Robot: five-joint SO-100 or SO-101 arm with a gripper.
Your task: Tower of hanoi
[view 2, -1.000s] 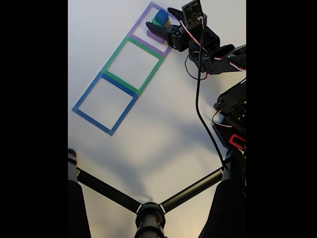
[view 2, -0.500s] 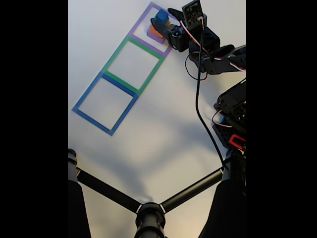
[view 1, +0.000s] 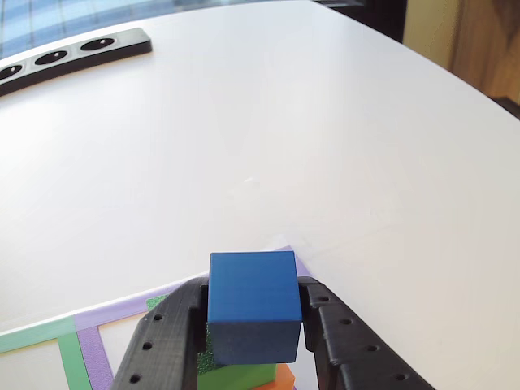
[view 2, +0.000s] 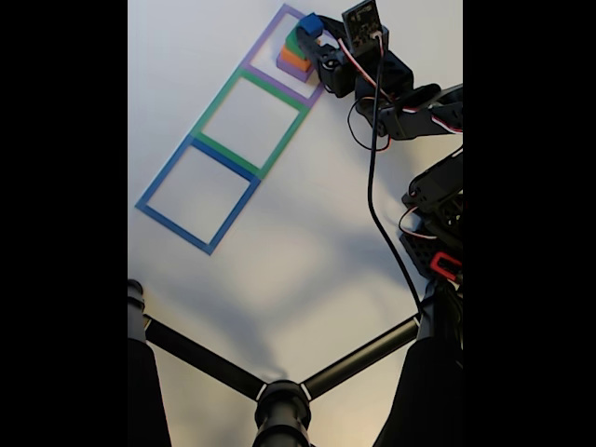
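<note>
Since the earlier frames the small blue foam cube (view 2: 308,23) has risen off the stack and shifted toward the arm, leaving the green foam cube (view 2: 294,43) uncovered. In the other view the black two-finger end effector (view 1: 255,325) is closed around the blue cube (view 1: 253,305), one finger pressed to each side face, holding it just above the green cube (view 1: 233,375) and the orange foam block (view 1: 281,379). The stack sits on the purple foam slab (view 2: 291,67) in the purple tape square (view 2: 272,30) on the white worktop (view 1: 268,130). The risk, as I judge it: foam compresses, so the cube may twist or slip, or its lower edge may drag the green cube askew.
</note>
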